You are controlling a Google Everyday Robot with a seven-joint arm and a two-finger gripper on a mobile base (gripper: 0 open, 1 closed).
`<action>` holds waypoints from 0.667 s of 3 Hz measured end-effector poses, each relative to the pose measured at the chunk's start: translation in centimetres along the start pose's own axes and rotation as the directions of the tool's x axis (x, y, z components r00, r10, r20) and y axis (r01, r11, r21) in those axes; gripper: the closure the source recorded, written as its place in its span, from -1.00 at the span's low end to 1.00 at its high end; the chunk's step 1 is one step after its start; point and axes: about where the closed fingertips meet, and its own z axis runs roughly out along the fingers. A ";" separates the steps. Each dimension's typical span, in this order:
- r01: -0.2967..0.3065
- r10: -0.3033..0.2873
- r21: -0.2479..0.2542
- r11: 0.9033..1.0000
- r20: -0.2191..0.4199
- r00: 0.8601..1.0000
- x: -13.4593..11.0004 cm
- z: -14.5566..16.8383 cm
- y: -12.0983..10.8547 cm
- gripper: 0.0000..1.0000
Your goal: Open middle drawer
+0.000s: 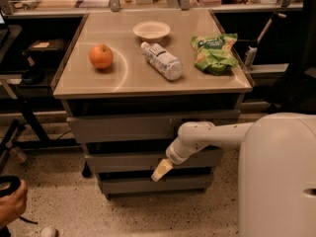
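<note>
Middle drawer (pixel 123 161): the mid-width grey front in the cabinet's stack of three, below the top drawer (pixel 123 128) and above the bottom drawer (pixel 133 185). Its long axis runs left-right and its flat face points out toward you and the robot. No tray body shows, so it reads as closed. There is a dark slot along its top edge and another along its bottom edge.

Gripper (pixel 161 170): it sits at the lower edge of the middle front, right of centre, tip angled down-left over the slot above the bottom drawer. The fingers are wide open, though they overlap as one cream wedge from this view, and they hold nothing. You can't tell whether the tip touches the panel. The white arm (pixel 212 136) crosses the right half of the top and middle fronts from the robot body (pixel 279 177).

Room: you have speckled floor (pixel 59 181) in front and to the left of the cabinet. A person's hand (pixel 11 202) is at the lower-left corner, well apart from the drawers.

On the tabletop (pixel 148 80): orange (pixel 101 57) at left, white bowl (pixel 151 30) at the back, plastic bottle (pixel 162 60) lying on its side in the middle, green snack bag (pixel 215 53) at right.
</note>
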 end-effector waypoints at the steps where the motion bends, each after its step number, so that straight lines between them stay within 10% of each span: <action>1: 0.000 0.000 0.000 1.000 -0.001 1.000 0.0 0.1 -0.1 -0.69; 2: 0.000 0.000 0.000 1.000 -0.001 1.000 0.0 0.1 -0.1 -0.22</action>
